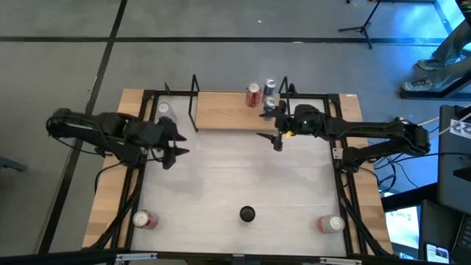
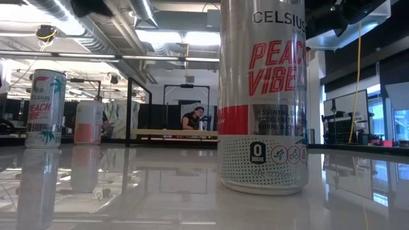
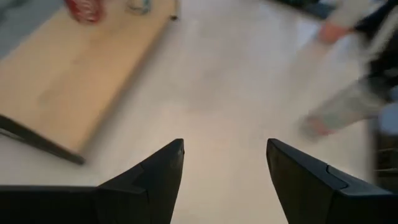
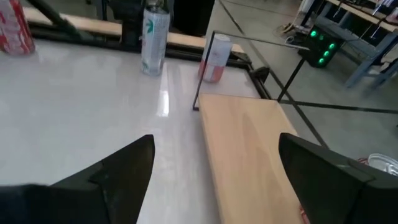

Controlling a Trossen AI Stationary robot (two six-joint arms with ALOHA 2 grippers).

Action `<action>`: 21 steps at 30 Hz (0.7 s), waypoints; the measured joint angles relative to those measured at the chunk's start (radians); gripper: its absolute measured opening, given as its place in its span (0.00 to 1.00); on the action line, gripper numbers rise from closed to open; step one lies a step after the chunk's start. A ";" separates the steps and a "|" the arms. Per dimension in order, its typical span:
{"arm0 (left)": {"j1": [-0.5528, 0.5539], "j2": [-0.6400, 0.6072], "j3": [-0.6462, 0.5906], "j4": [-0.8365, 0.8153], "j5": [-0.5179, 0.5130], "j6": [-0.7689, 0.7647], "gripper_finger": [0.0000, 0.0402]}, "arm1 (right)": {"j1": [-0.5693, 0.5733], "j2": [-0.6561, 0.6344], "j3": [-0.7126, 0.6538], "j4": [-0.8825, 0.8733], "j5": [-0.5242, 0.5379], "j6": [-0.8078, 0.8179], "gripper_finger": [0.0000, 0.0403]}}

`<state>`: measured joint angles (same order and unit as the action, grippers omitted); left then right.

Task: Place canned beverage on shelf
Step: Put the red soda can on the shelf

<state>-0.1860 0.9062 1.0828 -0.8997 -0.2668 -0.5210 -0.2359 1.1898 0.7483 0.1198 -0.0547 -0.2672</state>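
Whitish tabletop (image 1: 235, 184), wood-edged, under a workshop room with bright ceiling lights.

Item 1, shelf (image 1: 221, 110): light-wood board with black wire uprights, at the far middle of the table. It runs ahead of the right gripper's fingers and well ahead of the left gripper's.

Item 2, cans on the shelf: a red can (image 1: 255, 94) and a silver can (image 1: 269, 88), upright, close together at the shelf's right end, probably packed there to leave the rest of the board free. A third can just by the right gripper may also stand there; I cannot tell.

Item 3, right gripper (image 1: 278, 134): at the shelf's near edge, fingers (image 4: 124, 174) wide apart, holding nothing. It looks like a pose just beside a set-down.

Item 4, left gripper (image 1: 174, 151): over bare table off the shelf's left end, fingers (image 3: 155, 180) parted about halfway, nothing between them.

Item 5, cans waiting: one pale can (image 1: 165, 110) outside the left upright, nearest the left fingers; one near each front corner, left (image 1: 143, 218) and right (image 1: 331, 223), well apart from both grippers. A likely next pick is the pale can.

Item 6, black round object (image 1: 247, 214), front middle; purpose unclear.
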 joint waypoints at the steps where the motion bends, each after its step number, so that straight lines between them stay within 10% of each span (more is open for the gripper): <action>1: -0.001 -0.001 0.017 0.005 0.002 -0.019 0.55 | 0.000 0.002 0.000 0.000 0.001 -0.005 0.84; 21: 0.081 0.041 0.029 0.033 0.046 0.062 0.71 | 0.000 0.008 0.000 -0.017 0.010 -0.019 0.84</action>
<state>-0.1049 0.9470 1.1114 -0.8667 -0.2212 -0.4588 -0.2356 1.1980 0.7486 0.1028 -0.0448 -0.2863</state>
